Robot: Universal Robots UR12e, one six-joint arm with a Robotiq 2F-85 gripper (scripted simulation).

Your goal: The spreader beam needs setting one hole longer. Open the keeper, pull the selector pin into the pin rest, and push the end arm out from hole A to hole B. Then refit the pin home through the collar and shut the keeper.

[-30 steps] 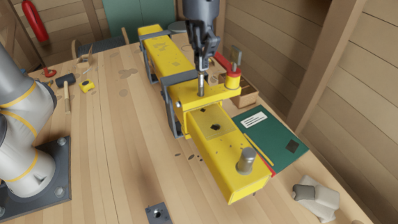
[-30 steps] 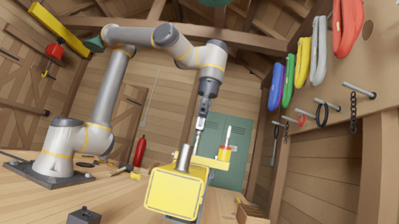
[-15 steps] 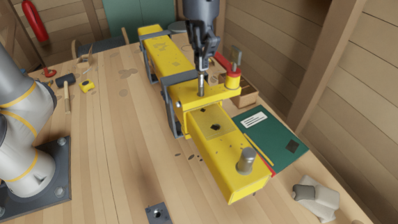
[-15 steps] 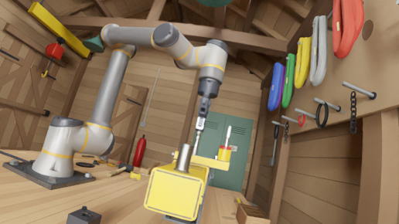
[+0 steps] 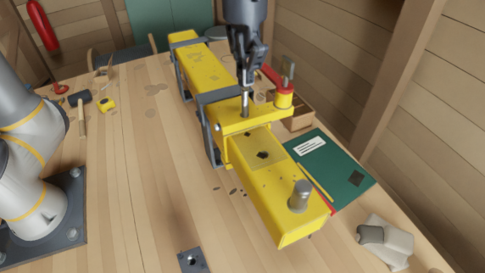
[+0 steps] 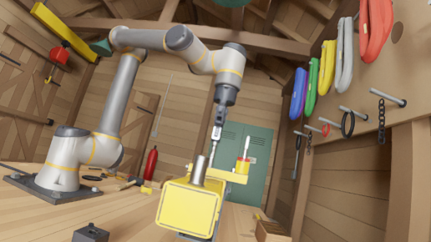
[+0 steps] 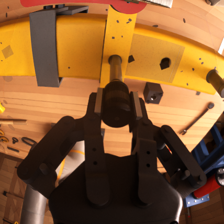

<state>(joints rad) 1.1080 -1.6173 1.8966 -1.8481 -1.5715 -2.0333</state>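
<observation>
My gripper (image 5: pixel 246 78) (image 6: pixel 216 133) (image 7: pixel 116 103) hangs straight down over the collar (image 5: pixel 246 113) of the yellow spreader beam (image 5: pixel 203 68). The selector pin (image 5: pixel 245 101) (image 7: pixel 115 70) stands upright with its tip in the collar's hole. Its dark knurled head (image 7: pixel 116 107) sits between my fingers. The end arm (image 5: pixel 275 186) sticks out of the collar toward the near edge, with two dark holes (image 5: pixel 262 154) on its top and a grey post (image 5: pixel 300 195) near its end. The red keeper (image 5: pixel 273 76) is swung aside by the yellow pivot post (image 5: pixel 283 97). The gripper is closed on the pin's head.
The grey clamp bracket (image 5: pixel 210 127) holds the beam beside the collar. A dark pin rest block (image 5: pixel 193 258) (image 7: pixel 153 93) sits on the bench near the front edge. A green book (image 5: pixel 328 165), a wooden box (image 5: pixel 299 114), a mallet (image 5: pixel 79 106) and a tape measure (image 5: pixel 105 104) lie around.
</observation>
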